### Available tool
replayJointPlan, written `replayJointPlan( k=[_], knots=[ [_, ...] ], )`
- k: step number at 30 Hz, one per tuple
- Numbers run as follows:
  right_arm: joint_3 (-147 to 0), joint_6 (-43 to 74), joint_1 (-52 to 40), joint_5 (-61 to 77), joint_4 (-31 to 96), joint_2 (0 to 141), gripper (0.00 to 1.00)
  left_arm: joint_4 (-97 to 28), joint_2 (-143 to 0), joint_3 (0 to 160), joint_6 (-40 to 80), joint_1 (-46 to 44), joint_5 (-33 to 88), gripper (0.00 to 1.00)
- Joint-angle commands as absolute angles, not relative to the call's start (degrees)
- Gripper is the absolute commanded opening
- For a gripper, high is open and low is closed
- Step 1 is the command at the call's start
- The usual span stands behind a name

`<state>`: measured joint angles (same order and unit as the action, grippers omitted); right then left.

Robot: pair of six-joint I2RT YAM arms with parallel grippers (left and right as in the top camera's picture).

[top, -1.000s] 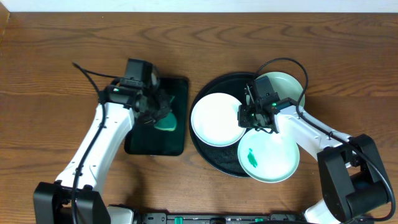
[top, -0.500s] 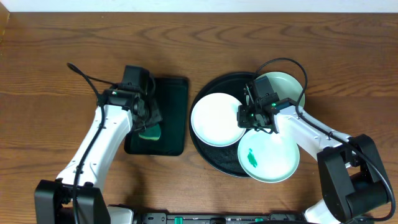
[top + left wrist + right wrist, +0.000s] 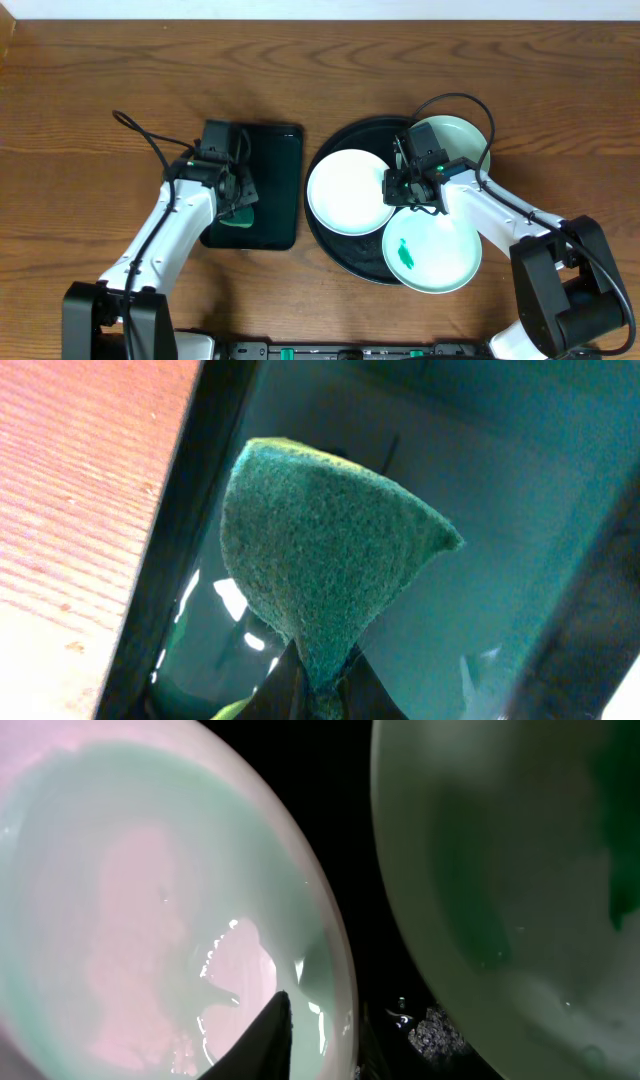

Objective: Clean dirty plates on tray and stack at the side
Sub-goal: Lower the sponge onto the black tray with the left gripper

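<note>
Closest to us, at the near edge of the round tray (image 3: 350, 255), we've got a mint-green plate (image 3: 445, 262) with a green smear (image 3: 403, 252) left of its middle. Its near side pokes out past the tray's rim.

Over on the left, a touch farther back, the left claw (image 3: 238, 198) is clamped tight on a green sponge (image 3: 320, 560). It's pinched at one end and fans out wide at the other. The sponge hangs over the near left part of the rectangular tray (image 3: 278, 165), close by its left wall; whether it touches the bottom, we can't say.

Back to the right, and the white plate (image 3: 345, 190) lies on the left side of the round tray, with a dark strip of tray between it and the smeared one. The right claw (image 3: 406, 196) is down at the white plate's right rim. From the wrist view we see one finger (image 3: 265, 1035) inside that rim and the other just outside it, dark against the tray. So the jaws straddle the edge, but we cannot tell whether they actually pinch it.

Farthest back, a second mint-green plate (image 3: 462, 138) sits at the tray's far right, partly under the right arm. Beyond it lies bare wooden table (image 3: 100, 90).
</note>
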<state>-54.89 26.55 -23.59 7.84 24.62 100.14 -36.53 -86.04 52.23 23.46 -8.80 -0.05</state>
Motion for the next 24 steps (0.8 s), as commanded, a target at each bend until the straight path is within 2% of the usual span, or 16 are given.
replayJointPlan(
  k=[1, 14, 19, 24],
  knots=[
    [-54.65, 26.57, -24.12, 7.49, 25.06, 100.44, 0.18, -34.57, -85.62, 49.76, 22.50, -8.75, -1.15, 0.08],
    [-53.01, 27.20, -24.12, 7.46, 23.46, 100.44, 0.13, -29.26, -85.62, 48.53, 19.92, -8.75, -1.17, 0.07],
    [-52.84, 27.20, -24.10, 7.31, 23.14, 100.44, 0.02, -29.41, -85.62, 48.53, 19.92, -8.75, -1.17, 0.07],
    [-52.82, 27.20, -24.10, 7.35, 23.18, 100.44, 0.01, -28.95, -85.62, 48.31, 19.94, -8.75, -2.94, 0.07]
  ],
)
